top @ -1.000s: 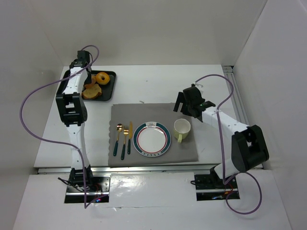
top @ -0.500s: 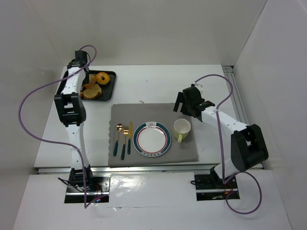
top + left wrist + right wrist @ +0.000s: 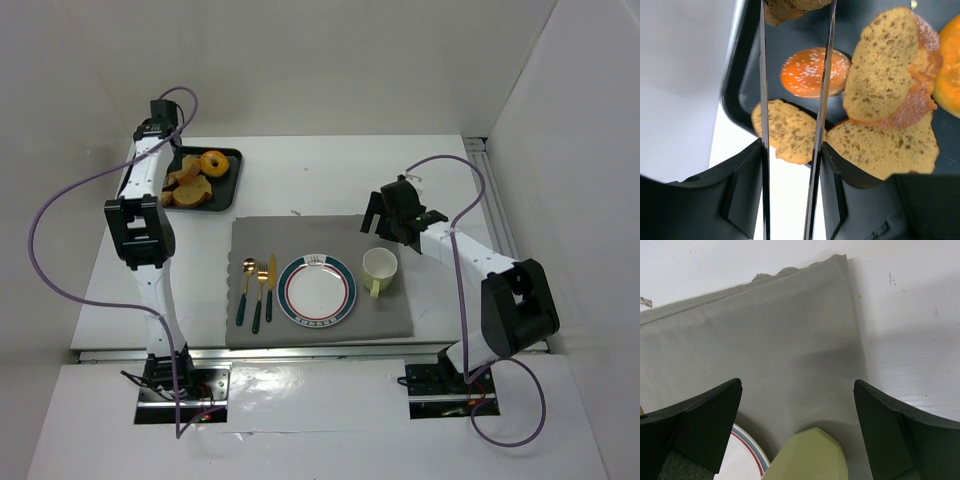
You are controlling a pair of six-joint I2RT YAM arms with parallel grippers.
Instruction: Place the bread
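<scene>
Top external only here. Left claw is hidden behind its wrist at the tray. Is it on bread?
Observer: Left wrist view: a bread piece sits between the left claw's fingertips, apparently pinched.
Operator: Anything off the tray?
Observer: One slice pokes over the tray rim onto the white table.
Operator: Right claw?
Observer: Open, nothing between its fingers; grey mat under it, green cup just behind the fingers.

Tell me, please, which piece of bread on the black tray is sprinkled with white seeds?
The round orange bun near the tray's left wall in the left wrist view; the brown slices around it are porous and seedless.
</scene>
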